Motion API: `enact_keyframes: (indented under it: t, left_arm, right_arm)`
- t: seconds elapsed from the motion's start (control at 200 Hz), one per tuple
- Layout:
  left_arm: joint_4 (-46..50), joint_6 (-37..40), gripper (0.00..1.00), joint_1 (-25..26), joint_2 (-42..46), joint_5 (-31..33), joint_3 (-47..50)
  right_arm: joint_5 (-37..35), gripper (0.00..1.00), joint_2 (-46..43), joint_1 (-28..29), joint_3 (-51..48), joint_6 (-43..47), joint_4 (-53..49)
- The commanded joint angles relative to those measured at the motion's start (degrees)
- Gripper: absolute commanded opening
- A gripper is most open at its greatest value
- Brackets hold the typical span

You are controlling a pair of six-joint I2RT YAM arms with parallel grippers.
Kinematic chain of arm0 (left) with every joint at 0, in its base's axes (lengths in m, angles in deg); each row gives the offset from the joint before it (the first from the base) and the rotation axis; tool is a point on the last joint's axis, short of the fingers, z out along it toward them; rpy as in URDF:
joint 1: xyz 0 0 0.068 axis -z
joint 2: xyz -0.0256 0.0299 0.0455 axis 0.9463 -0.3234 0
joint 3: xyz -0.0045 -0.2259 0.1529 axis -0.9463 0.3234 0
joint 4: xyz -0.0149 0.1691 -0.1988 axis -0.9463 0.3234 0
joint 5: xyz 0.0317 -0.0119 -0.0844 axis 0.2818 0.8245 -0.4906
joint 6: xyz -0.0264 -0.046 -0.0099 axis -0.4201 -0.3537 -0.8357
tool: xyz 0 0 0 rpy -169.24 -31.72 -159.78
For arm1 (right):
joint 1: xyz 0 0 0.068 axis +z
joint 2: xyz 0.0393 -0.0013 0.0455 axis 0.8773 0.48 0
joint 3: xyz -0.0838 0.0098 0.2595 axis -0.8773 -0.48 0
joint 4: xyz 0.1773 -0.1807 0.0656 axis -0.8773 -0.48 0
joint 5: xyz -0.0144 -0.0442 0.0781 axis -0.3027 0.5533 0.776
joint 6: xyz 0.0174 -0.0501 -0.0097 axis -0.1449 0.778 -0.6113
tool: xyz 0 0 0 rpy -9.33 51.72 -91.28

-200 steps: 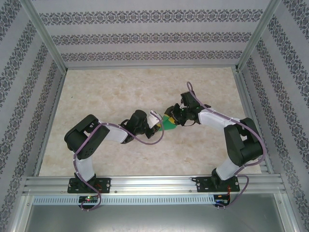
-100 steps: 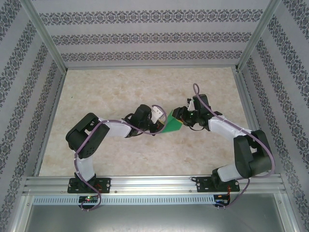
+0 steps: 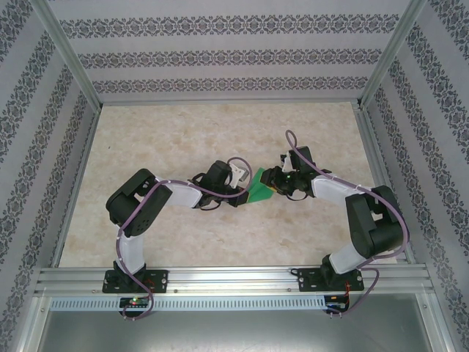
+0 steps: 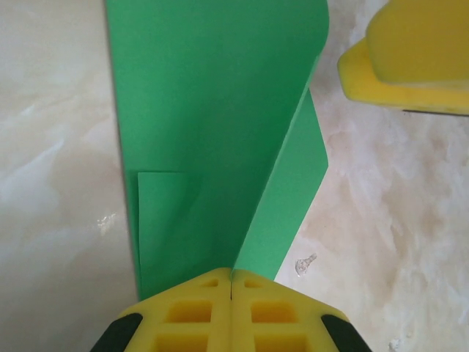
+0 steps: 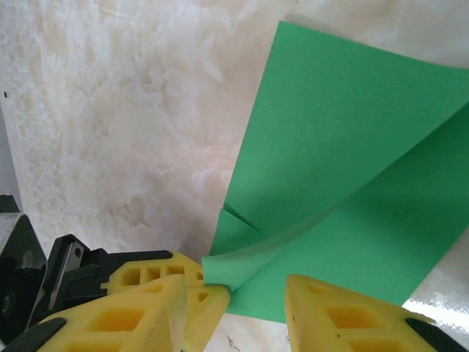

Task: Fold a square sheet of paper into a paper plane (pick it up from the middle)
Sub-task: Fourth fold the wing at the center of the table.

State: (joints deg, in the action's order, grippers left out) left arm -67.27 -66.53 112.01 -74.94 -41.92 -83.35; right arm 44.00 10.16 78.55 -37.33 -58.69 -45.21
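Note:
The green sheet of paper [image 3: 258, 194] lies folded at the middle of the table, with one flap standing up from its crease [image 4: 212, 110]. My left gripper [image 4: 232, 282] is shut on the near end of that crease, its yellow jaws pressed together. It reaches the paper from the left [image 3: 247, 191]. My right gripper [image 5: 234, 308] is open at the paper's right side [image 3: 273, 185]. Its jaws stand apart on either side of the paper's curled corner [image 5: 220, 270] and the left gripper's fingertips [image 5: 150, 273]. One of the right gripper's yellow fingers [image 4: 410, 59] shows beyond the paper.
The pale marbled tabletop [image 3: 183, 139] spreads wide on all sides of the paper. Aluminium rails [image 3: 234, 277] run along the front edge, and patterned walls [image 3: 220, 51] close in the back and sides.
The paper has sunk lower and flatter onto the table. My left gripper has edged right and closed fully on it. The right gripper has shifted slightly right and stays open.

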Motion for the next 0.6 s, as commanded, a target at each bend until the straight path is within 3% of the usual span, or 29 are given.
enact_keyframes:
  t: [0.0, 0.594]
  left_arm:
    - [-2.5, -5.9, 0.05, -0.9, -0.5, -1.7, -0.1]
    - [-5.3, -11.7, 0.09, -3.0, -1.5, -6.2, 0.1]
  right_arm:
    - [1.1, 0.4, 1.6, 0.7, -0.2, 2.1, 2.1]
    - [2.2, 0.4, 8.6, 1.9, 3.2, 0.0, 3.7]
